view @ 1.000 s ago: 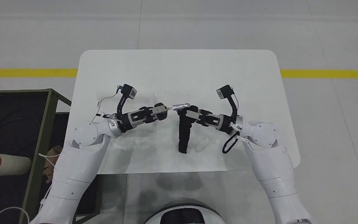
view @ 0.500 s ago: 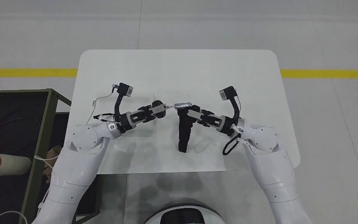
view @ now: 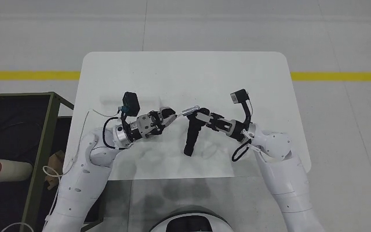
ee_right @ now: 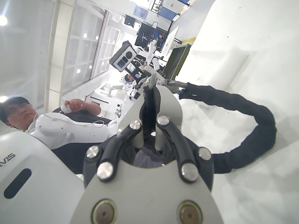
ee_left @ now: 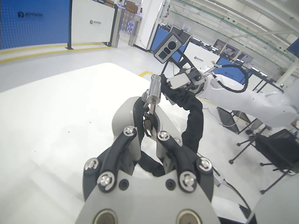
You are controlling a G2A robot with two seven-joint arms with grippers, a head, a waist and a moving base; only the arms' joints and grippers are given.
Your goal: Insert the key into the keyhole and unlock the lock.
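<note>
key (ee_left: 148,124) tip in lock (ee_left: 154,88), left end effector (ee_left: 149,115) pinching key head

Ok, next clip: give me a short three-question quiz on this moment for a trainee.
1. True or false: the left gripper is shut on the key.
2. What is the right gripper shut on? A) the lock B) a screwdriver C) nothing
3. Fill in: the key's blade meets the keyhole at the end of the lock's ____-coloured cylinder.
Key: 1 true; 2 A; 3 silver.
</note>
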